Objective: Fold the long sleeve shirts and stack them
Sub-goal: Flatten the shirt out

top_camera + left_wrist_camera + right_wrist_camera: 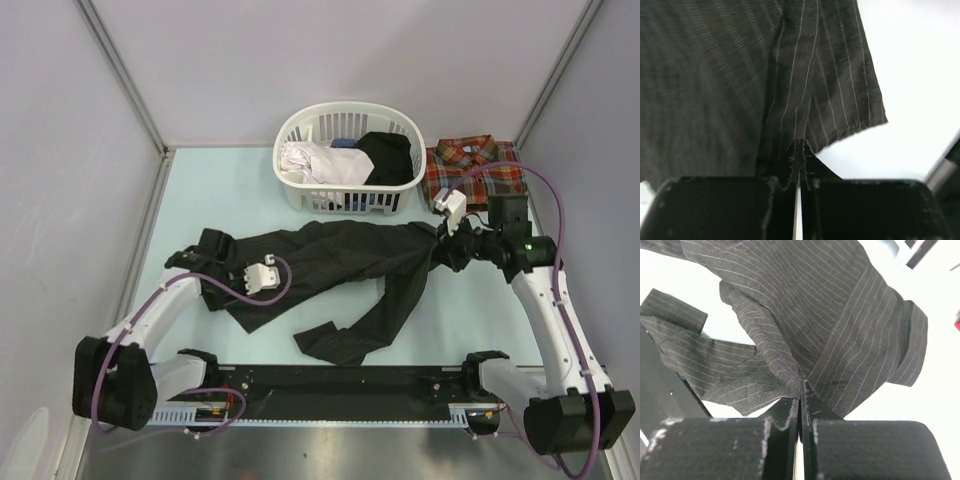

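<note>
The pale table (200,190) carries everything. The black pinstriped shirt (340,255) sprawls across its middle, drawn out from about 9 o'clock to 3 o'clock, with one sleeve trailing down toward 6 o'clock. A white laundry basket (350,107) sits at 12 o'clock (white, blue and black cloth heaped inside). The plaid shirt (480,165) lies folded at about 2 o'clock, just beside the basket. The left gripper (800,145) has its fingers pressed together, pinching the hem of the pinstriped shirt at its 9 o'clock end. The right gripper (801,382) is likewise clamped tight on a bunched fold at the 3 o'clock end.
</note>
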You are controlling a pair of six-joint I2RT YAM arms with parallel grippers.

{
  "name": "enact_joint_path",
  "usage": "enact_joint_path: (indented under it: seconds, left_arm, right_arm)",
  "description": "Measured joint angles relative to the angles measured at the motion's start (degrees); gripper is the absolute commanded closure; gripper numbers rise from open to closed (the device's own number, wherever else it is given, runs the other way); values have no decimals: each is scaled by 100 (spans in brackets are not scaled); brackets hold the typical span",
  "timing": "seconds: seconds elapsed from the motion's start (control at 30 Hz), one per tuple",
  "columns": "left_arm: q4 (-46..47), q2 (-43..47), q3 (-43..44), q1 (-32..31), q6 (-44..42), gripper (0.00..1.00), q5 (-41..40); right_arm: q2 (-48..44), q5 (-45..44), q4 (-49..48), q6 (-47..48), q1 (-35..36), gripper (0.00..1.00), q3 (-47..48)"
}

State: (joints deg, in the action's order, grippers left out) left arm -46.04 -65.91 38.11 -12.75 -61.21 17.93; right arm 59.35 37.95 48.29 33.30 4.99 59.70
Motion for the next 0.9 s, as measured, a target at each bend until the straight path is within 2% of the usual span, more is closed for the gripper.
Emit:
enact_joint_path:
  seconds: [0.13, 0.23, 0.27, 0.4, 0.43, 0.57, 0.73, 0.9]
  left_arm:
    - [-1110, 210, 916, 313, -505, 100, 533]
    - [-1491, 175, 1624, 518, -579, 100, 868]
    - [-1488, 114, 1753, 566, -562, 97, 929]
    - [-1705, -649, 2293, 688, -645, 63, 1228]
    - [-1766, -809, 2321, 638, -669, 62, 1276]
    - [-1912, -463, 1722, 79, -739, 54, 1228]
    - [-1838, 122, 632, -581, -612, 52, 999]
    - [-1226, 184, -37, -984, -332, 39, 682]
  right_arm:
    - [-365, -68, 422, 109, -216, 100, 42]
    - [-431, -85, 496, 118, -380, 100, 83]
    - [-409, -87, 492, 101, -407, 100, 83]
    - [-85, -131, 264, -46, -409, 100, 83]
    - [63, -155, 199, -68, -402, 100, 81]
    - [372, -234, 28, -76, -411, 100, -2]
    - [376, -308, -28, -72, -411, 100, -76]
    - [374, -361, -28, -68, -415, 100, -76]
